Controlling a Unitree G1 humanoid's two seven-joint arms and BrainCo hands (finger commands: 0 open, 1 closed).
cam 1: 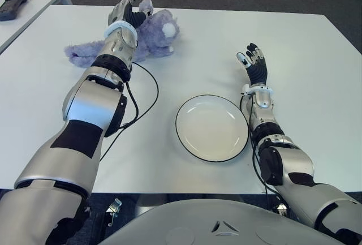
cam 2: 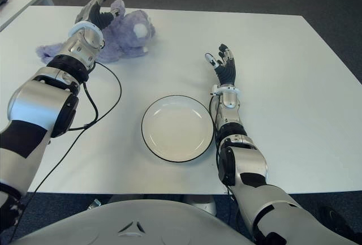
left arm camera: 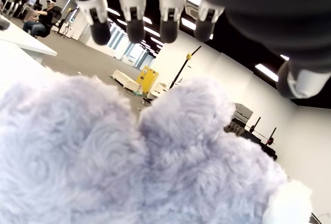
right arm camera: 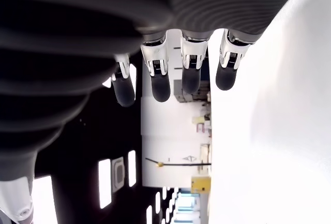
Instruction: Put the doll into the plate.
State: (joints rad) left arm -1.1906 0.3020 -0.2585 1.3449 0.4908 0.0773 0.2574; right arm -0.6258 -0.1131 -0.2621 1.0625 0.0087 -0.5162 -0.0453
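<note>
1. The white counter (cam 1: pixel 317 86) is seen spread wide, and the action is being played out at its far left side.
2. The purple doll (cam 1: pixel 155 35) is found lying flat there, well apart from the plate. Its long axis is laid roughly across the counter: the pale-patched end is turned toward the robot's right, and a limb or tail is trailed out to the left.
3. The plate (cam 1: pixel 186 137) is seen empty near the front edge, between the two arms.
4. The left hand (cam 1: pixel 125 13) is positioned over the doll. In its wrist view the fingers (left arm camera: pixel 132 19) are seen apart and extended above the fur, nothing clamped yet.
5. The right hand (cam 1: pixel 253 61) is held idle just beyond the plate's right side, fingers spread and nothing held.
6. The step in hand is judged to be the reach-and-grasp. Next, the left fingers would need to be lowered and closed around the plush body, which looks soft and likely to squash, before it is lifted and carried to the plate.
</note>
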